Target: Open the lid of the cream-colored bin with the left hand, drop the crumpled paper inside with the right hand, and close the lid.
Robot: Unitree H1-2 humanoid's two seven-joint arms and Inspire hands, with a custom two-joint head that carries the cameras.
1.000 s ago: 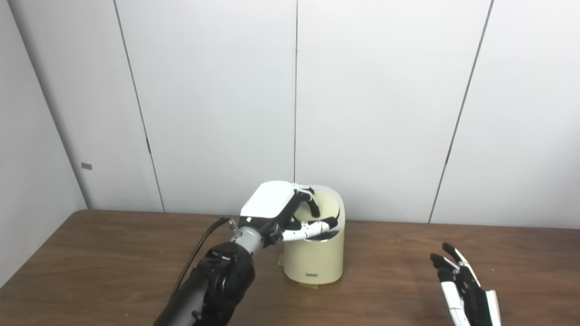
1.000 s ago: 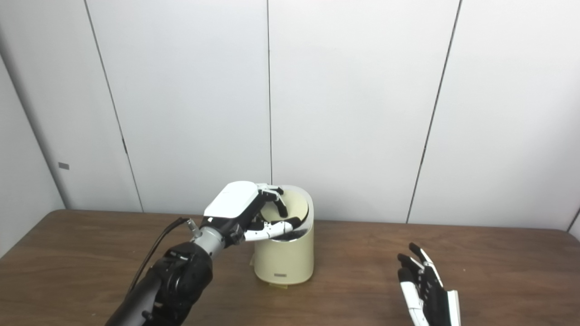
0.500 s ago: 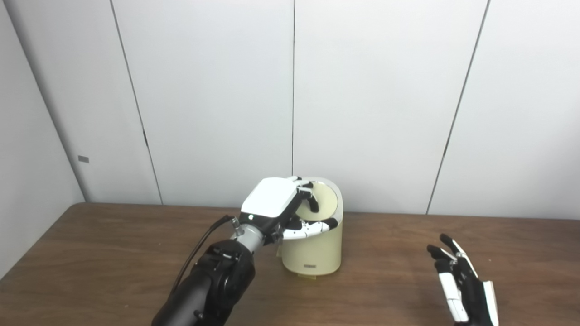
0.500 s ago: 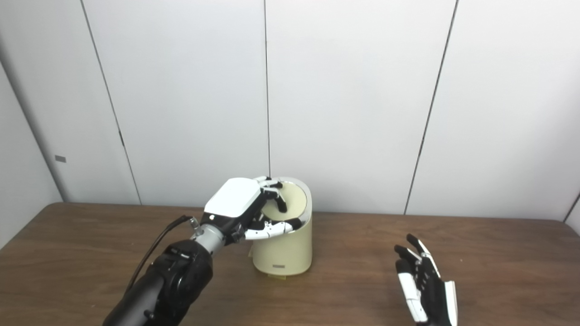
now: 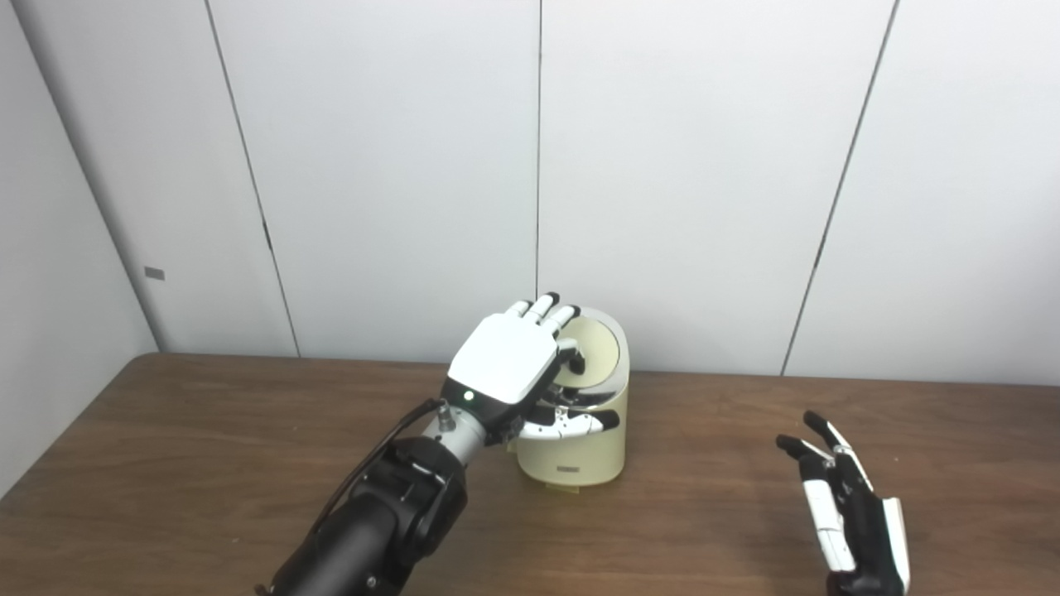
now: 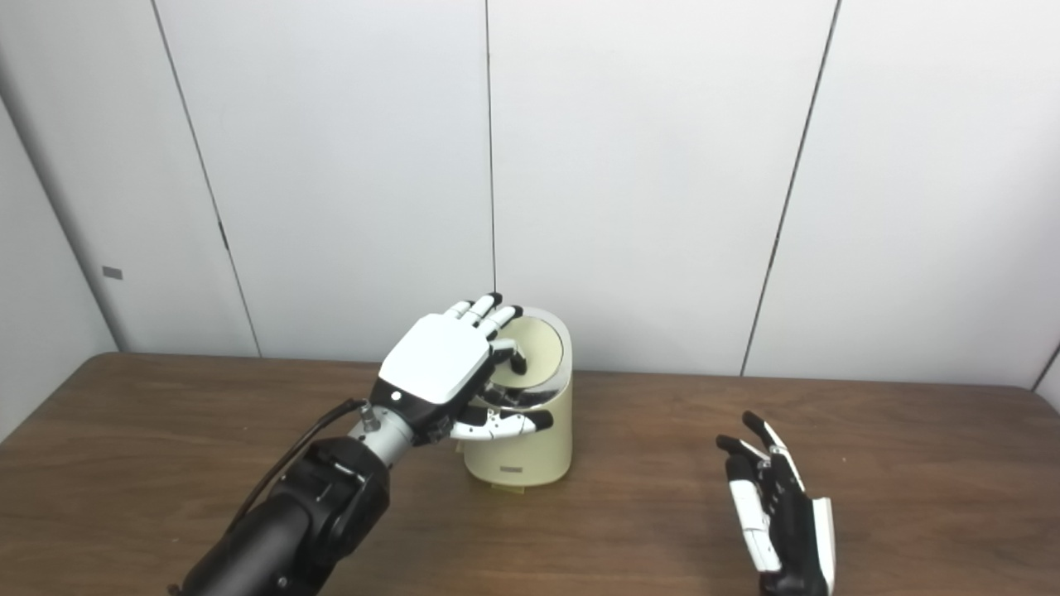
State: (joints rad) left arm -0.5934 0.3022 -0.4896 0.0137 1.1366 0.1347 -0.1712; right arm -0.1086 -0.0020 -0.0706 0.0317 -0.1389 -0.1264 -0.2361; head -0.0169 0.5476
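Sitting on the brown worktop [image 5: 207, 463] is a round cream bin [image 5: 571, 443] with its lid [image 5: 592, 354] tipped partly up. The left hand [image 5: 507, 368] is spread over it, holding nothing. The right hand [image 5: 853, 517] rests apart, spread and empty.

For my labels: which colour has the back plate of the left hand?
White; the left hand shows it best in the right eye view.

Left robot hand [image 5: 507, 364] spread over cream bin [image 5: 571, 451], lid [image 5: 592, 354] tilted
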